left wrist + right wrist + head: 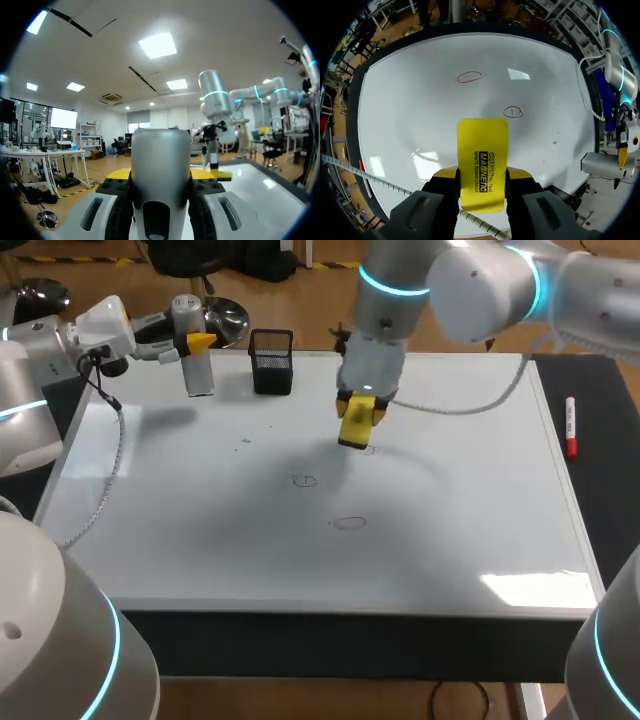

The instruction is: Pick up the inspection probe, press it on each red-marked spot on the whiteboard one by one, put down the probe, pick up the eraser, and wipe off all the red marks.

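While the left arm comes in at the far-left corner of the whiteboard (200,530), the left gripper (192,344) is clamped on the inspection probe (199,375). Its fingers press the grey cylinder from both sides. The left wrist view shows the probe filling the gap between the two yellow tips. The probe stands upright near the board's far edge, but whether its lower end touches the surface cannot be told.

Just to its right, also at the far edge, stands a black mesh holder (272,362), apart from the probe.

Further right, the right arm reaches in from the right corner to past the board's middle. There the right gripper (360,410) is closed on the yellow eraser (482,162), one finger on each long side, with the eraser sticking out ahead of the fingertips. The eraser points down at the board, and it is held clear of the surface.

A small red mark (370,450) lies just beside the eraser's lower end. The middle red mark (305,480) lies a little nearer and to the left. The oval red mark (349,523) lies nearer still, well apart from the eraser. In the right wrist view two of these rings show ahead of the eraser.

At the far right, a red marker (571,427) lies on the dark mat (600,470) beside the board.
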